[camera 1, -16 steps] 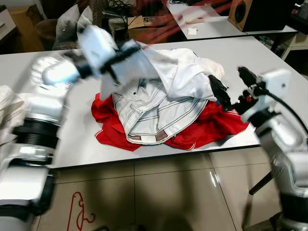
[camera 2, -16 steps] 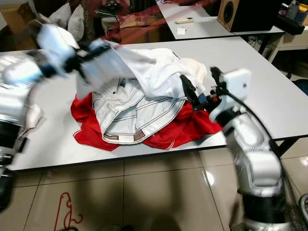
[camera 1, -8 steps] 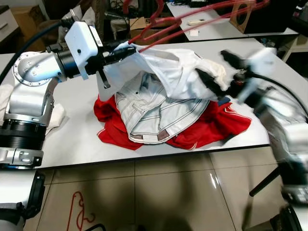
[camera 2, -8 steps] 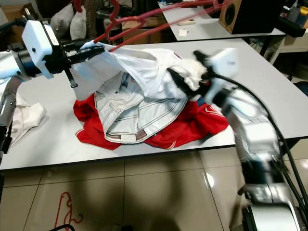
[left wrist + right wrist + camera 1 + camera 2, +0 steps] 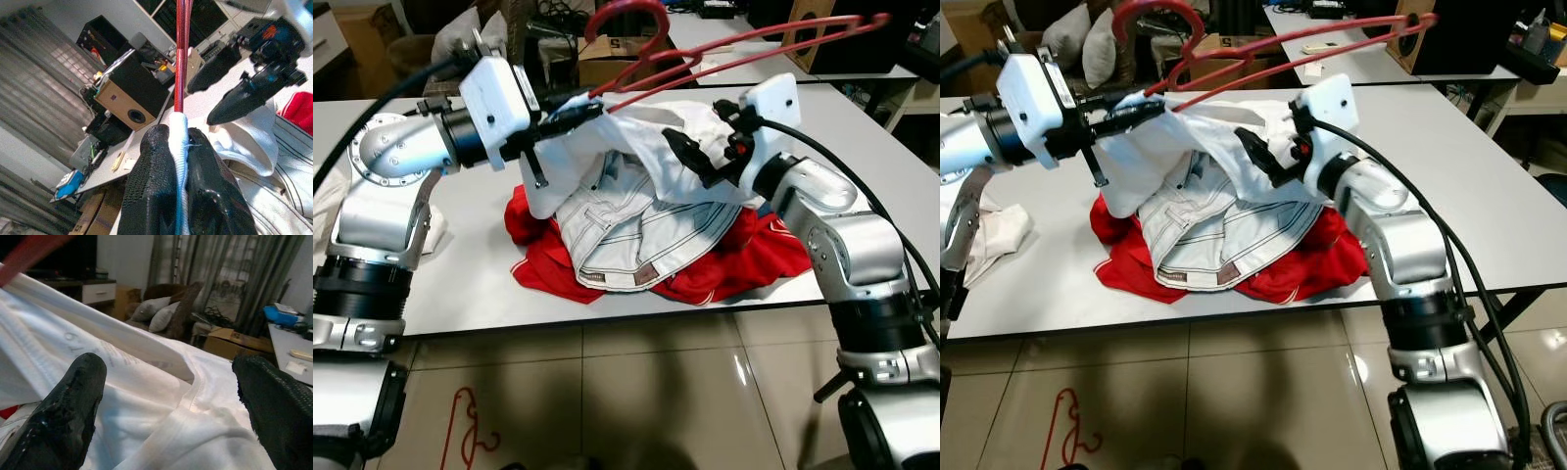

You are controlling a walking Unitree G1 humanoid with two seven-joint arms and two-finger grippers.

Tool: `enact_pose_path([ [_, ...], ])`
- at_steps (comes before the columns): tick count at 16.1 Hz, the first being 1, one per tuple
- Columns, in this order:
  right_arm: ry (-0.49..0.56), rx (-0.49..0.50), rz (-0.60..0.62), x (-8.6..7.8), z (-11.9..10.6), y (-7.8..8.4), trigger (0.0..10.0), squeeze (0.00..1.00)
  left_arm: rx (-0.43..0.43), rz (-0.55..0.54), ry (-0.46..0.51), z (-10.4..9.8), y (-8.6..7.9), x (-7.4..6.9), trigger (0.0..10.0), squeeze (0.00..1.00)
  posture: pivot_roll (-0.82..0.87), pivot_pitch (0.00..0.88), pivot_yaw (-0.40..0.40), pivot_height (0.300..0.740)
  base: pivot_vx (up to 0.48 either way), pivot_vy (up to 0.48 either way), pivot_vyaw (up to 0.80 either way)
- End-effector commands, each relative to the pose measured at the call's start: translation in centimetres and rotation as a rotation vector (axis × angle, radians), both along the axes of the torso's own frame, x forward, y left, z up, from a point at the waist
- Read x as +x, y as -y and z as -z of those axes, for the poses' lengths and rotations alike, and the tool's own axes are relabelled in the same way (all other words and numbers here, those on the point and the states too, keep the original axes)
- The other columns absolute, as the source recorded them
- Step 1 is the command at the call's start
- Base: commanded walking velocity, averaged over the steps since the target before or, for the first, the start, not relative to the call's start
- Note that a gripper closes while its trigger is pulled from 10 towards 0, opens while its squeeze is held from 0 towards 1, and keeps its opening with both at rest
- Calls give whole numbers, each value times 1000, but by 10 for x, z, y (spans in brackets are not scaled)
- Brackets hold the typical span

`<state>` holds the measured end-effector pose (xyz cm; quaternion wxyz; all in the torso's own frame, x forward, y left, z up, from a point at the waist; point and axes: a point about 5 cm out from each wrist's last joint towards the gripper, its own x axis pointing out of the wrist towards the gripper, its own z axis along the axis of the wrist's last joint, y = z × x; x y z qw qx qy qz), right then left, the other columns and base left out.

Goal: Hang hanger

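Two grippers are at work over the pile of clothes on the counter (image 5: 460,294). The left gripper (image 5: 178,147) is pinched tight on a fold of the white shirt (image 5: 656,137) together with the red hanger (image 5: 705,64), which sticks up and out above the pile toward the far edge of the counter. The right gripper (image 5: 171,396) is spread wide, its fingers hovering just over the shirt's collar without gripping it.

The main risk, judging from this pose, is that the hanger's bar slips out of the pinch, since cloth sits between the fingers and the bar. A second risk is that the shirt drags the striped white garment (image 5: 626,230) and the red garment (image 5: 744,259) along with it; both lie close to the near edge of the counter and could slide onto the floor. The right gripper could also catch the wrong layer of cloth.

Open room lies on the counter's right side and along its far edge. Another red hanger (image 5: 475,436) lies on the floor below the counter's near edge.
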<state>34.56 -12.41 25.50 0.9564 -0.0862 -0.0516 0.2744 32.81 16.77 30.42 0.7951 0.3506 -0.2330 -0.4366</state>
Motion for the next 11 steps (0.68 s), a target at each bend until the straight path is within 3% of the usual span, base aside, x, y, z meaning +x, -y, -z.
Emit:
enact_pose_path([
  [1,-15,-81,62,-5,3,0,10000,0,10,-14,12,-2,0,-1,0,0,-10,0,27,740,0,0,0],
  [2,-53,-163,144,-11,9,1,10000,0,8,-20,19,-1,1,0,0,0,-13,0,29,740,0,0,0],
  [4,-146,-99,183,-18,20,-2,10000,0,9,-19,29,-2,4,1,0,0,-26,0,39,740,0,0,0],
  [8,-196,-49,219,-20,40,-4,10000,0,5,-4,28,-2,9,3,0,0,-30,0,46,740,0,0,0],
  [9,-199,-13,227,-20,37,-6,1176,0,7,-4,28,-2,10,4,0,0,-29,0,46,740,0,0,0],
  [10,-209,27,228,-20,35,-7,0,0,10,-5,29,-2,11,4,0,0,-28,0,45,740,0,0,0],
  [11,-216,43,231,-19,35,-6,0,0,11,-4,30,-2,11,4,0,0,-27,0,44,740,0,0,0],
])
